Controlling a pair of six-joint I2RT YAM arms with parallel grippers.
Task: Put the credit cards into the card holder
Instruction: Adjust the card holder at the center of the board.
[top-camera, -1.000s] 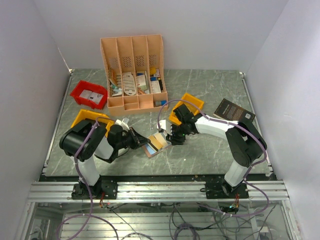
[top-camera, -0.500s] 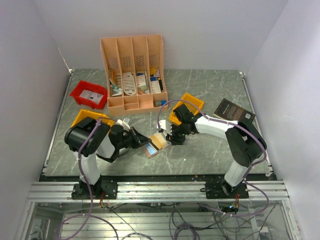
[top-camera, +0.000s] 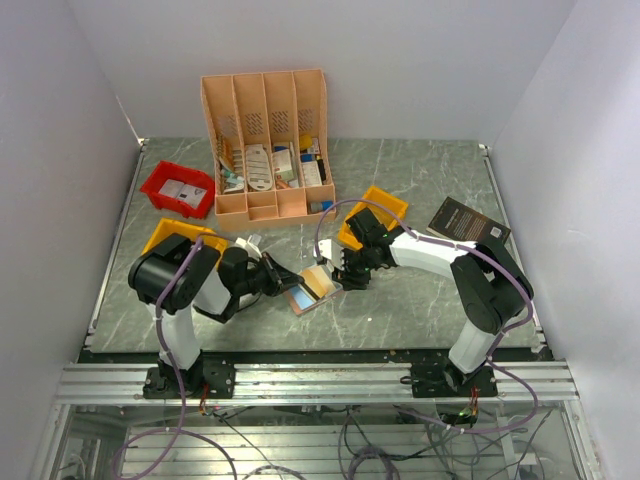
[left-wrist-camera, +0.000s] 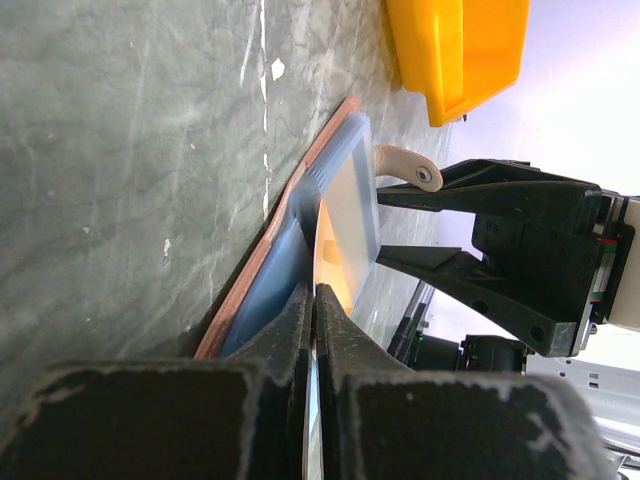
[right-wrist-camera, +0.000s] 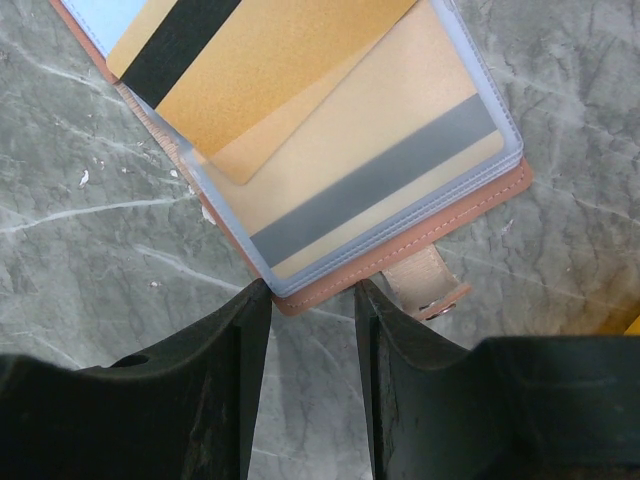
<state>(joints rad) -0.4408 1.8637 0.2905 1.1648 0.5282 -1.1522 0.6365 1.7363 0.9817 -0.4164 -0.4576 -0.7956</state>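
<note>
The card holder (top-camera: 312, 288) lies open on the table, tan-brown with clear pocket panels (right-wrist-camera: 400, 150); one pocket holds a gold card with a grey stripe. My left gripper (left-wrist-camera: 313, 295) is shut on a gold credit card (right-wrist-camera: 270, 60) with a black stripe. That card's far end lies over the holder's inner face. My right gripper (right-wrist-camera: 312, 295) is open, its two fingertips (right-wrist-camera: 245, 340) resting against the holder's brown edge (right-wrist-camera: 420, 250) beside the strap (right-wrist-camera: 425, 285). In the top view the left gripper (top-camera: 283, 283) and right gripper (top-camera: 335, 272) meet at the holder from opposite sides.
A peach slotted organiser (top-camera: 265, 140) stands at the back, with a red bin (top-camera: 178, 188) to its left. Yellow bins sit behind each arm (top-camera: 180, 238) (top-camera: 375, 210). A black book (top-camera: 468, 222) lies at the right.
The left arm has shifted slightly, carrying the card a little further toward the holder. The right arm and the holder have stayed put.
</note>
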